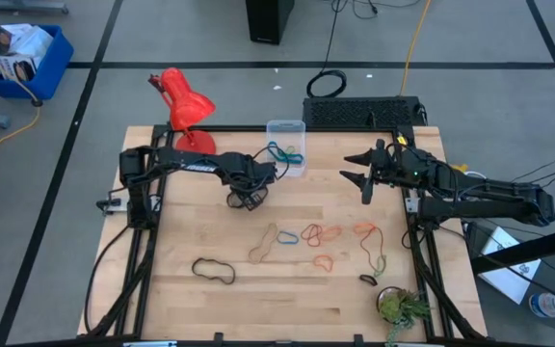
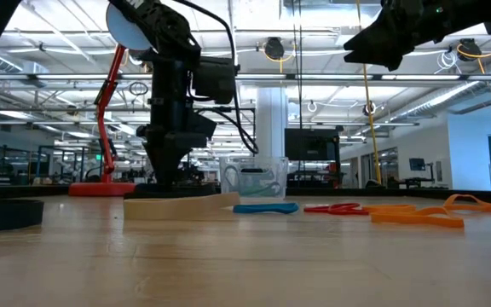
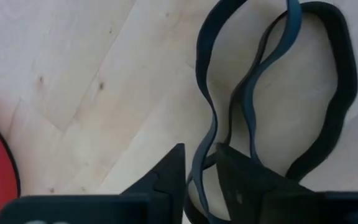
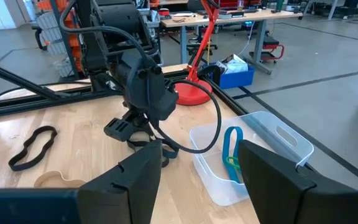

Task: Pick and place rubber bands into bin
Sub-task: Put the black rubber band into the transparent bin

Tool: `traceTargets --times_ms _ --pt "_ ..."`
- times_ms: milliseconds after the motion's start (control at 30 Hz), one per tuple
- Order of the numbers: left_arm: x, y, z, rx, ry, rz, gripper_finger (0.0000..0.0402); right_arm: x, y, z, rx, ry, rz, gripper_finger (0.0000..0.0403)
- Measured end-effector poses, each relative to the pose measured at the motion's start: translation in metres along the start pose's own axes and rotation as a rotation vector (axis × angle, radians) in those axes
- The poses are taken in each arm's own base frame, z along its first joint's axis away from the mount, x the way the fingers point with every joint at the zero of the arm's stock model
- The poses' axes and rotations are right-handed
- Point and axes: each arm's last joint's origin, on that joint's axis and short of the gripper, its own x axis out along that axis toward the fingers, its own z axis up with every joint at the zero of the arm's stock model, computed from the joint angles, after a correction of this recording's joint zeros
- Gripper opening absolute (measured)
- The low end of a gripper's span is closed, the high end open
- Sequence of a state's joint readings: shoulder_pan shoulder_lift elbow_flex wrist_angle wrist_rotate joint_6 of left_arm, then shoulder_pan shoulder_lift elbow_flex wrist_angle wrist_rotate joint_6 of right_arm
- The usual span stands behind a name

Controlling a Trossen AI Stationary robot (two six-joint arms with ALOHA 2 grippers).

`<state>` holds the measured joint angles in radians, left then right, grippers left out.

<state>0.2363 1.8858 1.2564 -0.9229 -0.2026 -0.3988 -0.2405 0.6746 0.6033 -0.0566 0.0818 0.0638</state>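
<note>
My left gripper (image 1: 247, 200) points down at the table just near-left of the clear bin (image 1: 285, 125), closing on a dark blue rubber band (image 3: 207, 106). A black band (image 3: 340, 93) lies looped beside it. The bin holds blue and green bands (image 4: 232, 155). Several loose bands lie flat on the table nearer the front: black (image 1: 213, 271), tan (image 1: 263, 246), blue (image 1: 285, 236), red and orange (image 1: 318, 233), olive (image 1: 376, 253). My right gripper (image 1: 359, 173) hangs open and empty above the table, right of the bin. My left gripper has one strand of the dark blue band (image 3: 199, 177) between its two parted fingers. The fingers come from above, pointing down. The rest of the band lies slack in curves on the wood ahead of the fingers.
A red desk lamp (image 1: 183, 106) stands at the far left, its base beside the left arm. A dark keyboard-like slab (image 1: 359, 113) lies beyond the far edge. A small green plant (image 1: 403, 306) sits at the near right corner. Bare wood shows at the near left.
</note>
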Motion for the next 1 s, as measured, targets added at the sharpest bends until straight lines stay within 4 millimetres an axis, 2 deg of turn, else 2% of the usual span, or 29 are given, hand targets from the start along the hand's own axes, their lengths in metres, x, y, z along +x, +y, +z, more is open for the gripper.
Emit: traceTargets --times_ms 233,1000 --pt "0.0009 0.0 0.0002 0.004 0.003 -0.004 0.0066 0.0 0.0 0.0 0.002 0.0 0.0 0.0208" --pt "0.0009 0.0001 0.0004 -0.005 -0.001 0.002 0.0064 0.0 0.0 0.0001 0.001 0.0 0.0 0.0208"
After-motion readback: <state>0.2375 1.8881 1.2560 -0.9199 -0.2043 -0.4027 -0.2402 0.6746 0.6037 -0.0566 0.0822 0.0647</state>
